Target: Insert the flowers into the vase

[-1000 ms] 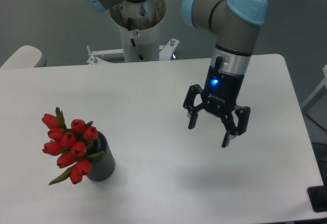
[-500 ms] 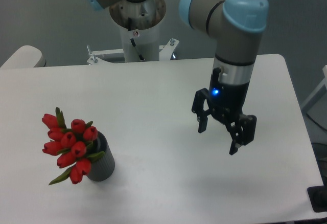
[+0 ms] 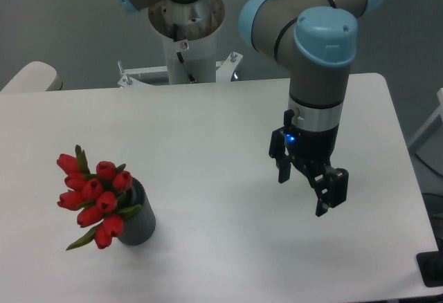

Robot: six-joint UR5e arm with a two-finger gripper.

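The flowers (image 3: 95, 196), a tight bunch of red tulip buds with green leaves, stand in the vase (image 3: 137, 221), a short dark grey ribbed cylinder at the front left of the white table. The bunch leans out to the left over the rim; the stems are hidden inside. My gripper (image 3: 303, 194) hangs open and empty above the table's right half, far to the right of the vase, fingers pointing down.
The arm's white pedestal base (image 3: 188, 37) stands behind the table's far edge. The table's right edge (image 3: 407, 178) lies close to the gripper. A dark object (image 3: 432, 270) sits at the front right corner.
The gripper has moved right and slightly down toward the front, turning about its vertical axis. It stayed open. The flowers and vase have not moved.
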